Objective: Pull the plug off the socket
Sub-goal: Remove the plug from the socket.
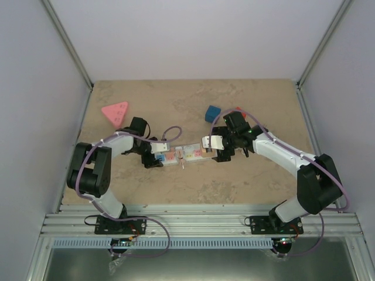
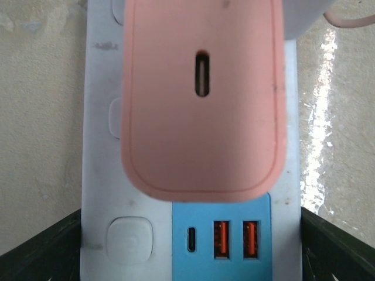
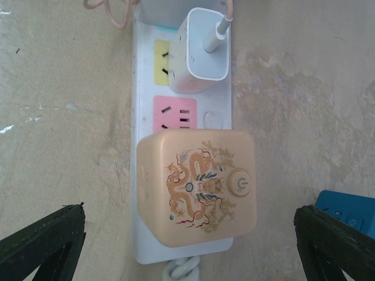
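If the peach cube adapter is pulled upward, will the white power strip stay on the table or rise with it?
Unheld, it would probably rise: the power strip looks like light plastic lying loose on the table. The left gripper seems to clamp its long sides, which should hold it down. Its rigid body will hardly bend.

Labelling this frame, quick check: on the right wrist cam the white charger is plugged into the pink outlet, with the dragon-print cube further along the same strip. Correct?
One detail is off. The white charger sits on the yellow outlet of the power strip, not the pink outlet, which shows bare. The dragon-print cube is further along the same strip. The right wrist view shows this.
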You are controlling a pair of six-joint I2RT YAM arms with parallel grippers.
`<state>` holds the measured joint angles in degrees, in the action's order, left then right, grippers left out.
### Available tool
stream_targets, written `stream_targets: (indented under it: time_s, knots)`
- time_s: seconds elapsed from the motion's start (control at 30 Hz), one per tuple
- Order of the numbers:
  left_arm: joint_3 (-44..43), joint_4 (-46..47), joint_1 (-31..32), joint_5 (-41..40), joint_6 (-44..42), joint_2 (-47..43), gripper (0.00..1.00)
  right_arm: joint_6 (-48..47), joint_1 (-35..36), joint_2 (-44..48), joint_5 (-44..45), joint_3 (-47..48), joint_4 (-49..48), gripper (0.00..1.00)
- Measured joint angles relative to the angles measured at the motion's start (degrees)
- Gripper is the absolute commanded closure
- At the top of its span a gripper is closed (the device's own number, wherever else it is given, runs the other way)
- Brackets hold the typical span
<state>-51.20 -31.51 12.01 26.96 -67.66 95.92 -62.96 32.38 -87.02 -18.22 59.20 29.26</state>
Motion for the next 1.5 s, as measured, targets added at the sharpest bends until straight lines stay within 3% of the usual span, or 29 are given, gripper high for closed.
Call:
stream_targets:
  time_s: [0.4,0.9,1.5]
  knots:
    - [0.8,-1.1,0.4,-1.2,1.7,-1.8,0.75,0.3,0.0,0.1,1.7,0.0,0.0,0.02]
    - [4.8,-2.3,0.7,-2.7,1.9,-9.3,0.95,-0.2,0.0,0.1,1.5,2.9,4.0,0.02]
    - [6.6,-2.3,0.9,-2.4,1.9,-12.2,0.93,0.5,0.0,-3.0,1.0,8.0,10.1,0.02]
